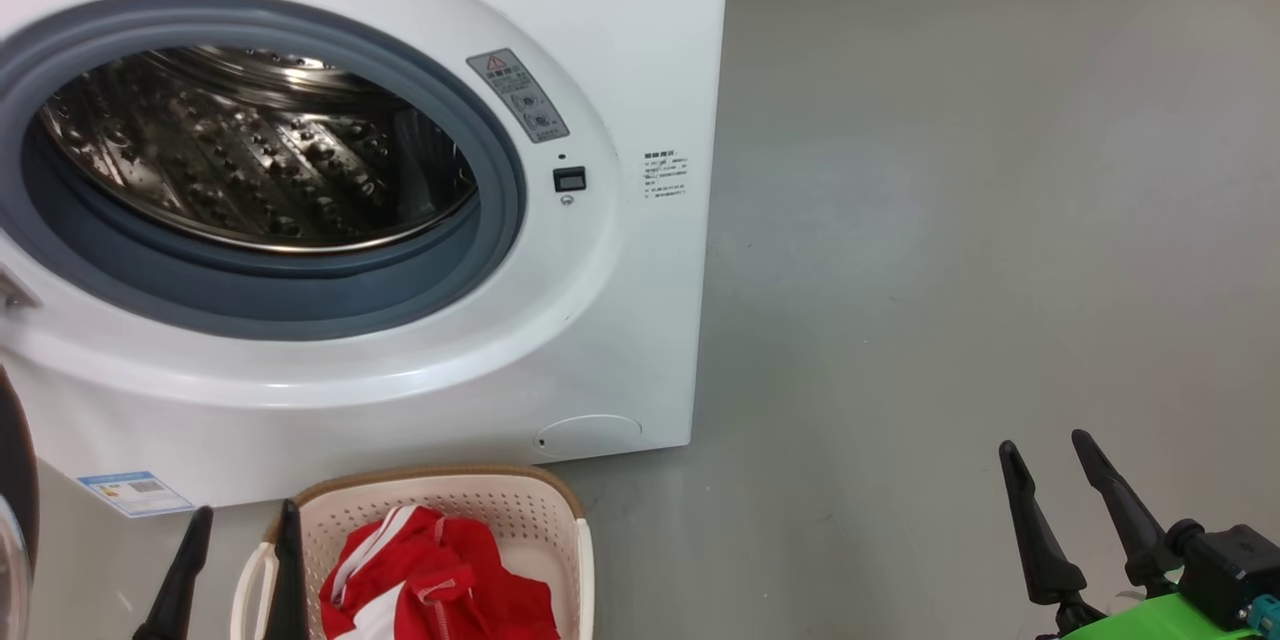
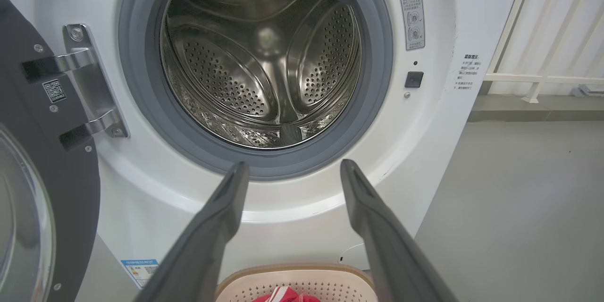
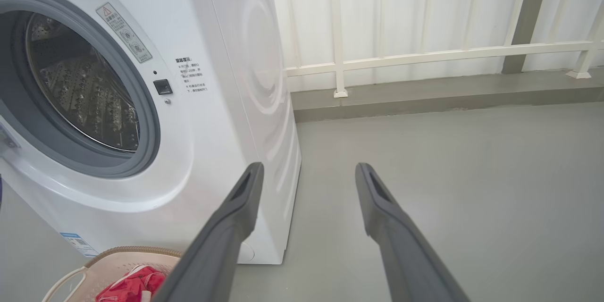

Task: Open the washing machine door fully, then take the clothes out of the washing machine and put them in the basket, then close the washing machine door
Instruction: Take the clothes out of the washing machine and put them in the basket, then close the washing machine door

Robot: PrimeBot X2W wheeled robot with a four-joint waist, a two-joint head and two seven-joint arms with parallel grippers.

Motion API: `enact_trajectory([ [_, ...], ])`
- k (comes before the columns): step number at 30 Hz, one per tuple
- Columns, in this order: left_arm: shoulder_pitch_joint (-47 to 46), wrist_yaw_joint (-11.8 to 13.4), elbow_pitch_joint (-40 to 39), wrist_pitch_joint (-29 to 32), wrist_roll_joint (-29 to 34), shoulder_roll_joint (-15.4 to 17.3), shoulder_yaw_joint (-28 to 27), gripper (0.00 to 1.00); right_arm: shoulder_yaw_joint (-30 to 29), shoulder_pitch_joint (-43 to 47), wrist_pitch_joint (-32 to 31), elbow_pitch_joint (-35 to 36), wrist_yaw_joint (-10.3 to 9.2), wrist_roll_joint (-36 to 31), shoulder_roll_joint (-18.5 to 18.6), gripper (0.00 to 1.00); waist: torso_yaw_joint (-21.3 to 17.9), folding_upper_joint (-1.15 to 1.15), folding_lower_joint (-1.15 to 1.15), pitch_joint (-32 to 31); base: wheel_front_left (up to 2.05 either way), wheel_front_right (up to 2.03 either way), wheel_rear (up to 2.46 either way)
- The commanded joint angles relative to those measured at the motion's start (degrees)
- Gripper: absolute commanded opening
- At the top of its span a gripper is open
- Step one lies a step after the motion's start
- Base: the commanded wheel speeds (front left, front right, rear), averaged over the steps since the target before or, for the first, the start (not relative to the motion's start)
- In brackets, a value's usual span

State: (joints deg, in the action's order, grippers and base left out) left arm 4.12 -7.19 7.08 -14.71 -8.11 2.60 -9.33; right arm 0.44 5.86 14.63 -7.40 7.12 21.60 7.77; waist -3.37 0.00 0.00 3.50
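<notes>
Left gripper [image 1: 247, 512], fingers [image 1: 178, 575] apart like my right gripper [image 1: 1045, 442], hangs over the basket [image 1: 540, 480], and the barely visible washing machine door [image 2: 75, 188] stands swung open at nine o'clock.

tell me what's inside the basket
Red clothes with white stripes lie bunched in the basket. They hide whatever is under them, and its near end is out of frame.

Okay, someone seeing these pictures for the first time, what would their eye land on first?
The wide-open mouth of the washing machine, its shiny steel drum empty, dominates the head view's upper left. Below it, the bright red clothes lie heaped in the basket on the floor. The black-rimmed door stands swung open at the left wrist view's left edge.
</notes>
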Motion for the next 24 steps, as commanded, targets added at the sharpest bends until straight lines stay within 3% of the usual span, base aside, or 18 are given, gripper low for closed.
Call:
enact_trajectory([
  [1,-0.21,-0.3,-1.88,-0.29,0.01,0.32,-2.06,1.0,0.63,-0.36,0.37,1.5,0.36,0.22,0.81,1.0,0.07,0.0,0.0,-0.21,0.0,0.0,0.0],
  [24,-0.16,0.16,-2.64,-0.29,-0.89,0.28,-0.82,1.0,0.36,-0.25,0.37,1.62,0.36,0.14,0.86,1.0,0.2,0.0,0.0,-0.22,-0.1,0.1,0.0],
])
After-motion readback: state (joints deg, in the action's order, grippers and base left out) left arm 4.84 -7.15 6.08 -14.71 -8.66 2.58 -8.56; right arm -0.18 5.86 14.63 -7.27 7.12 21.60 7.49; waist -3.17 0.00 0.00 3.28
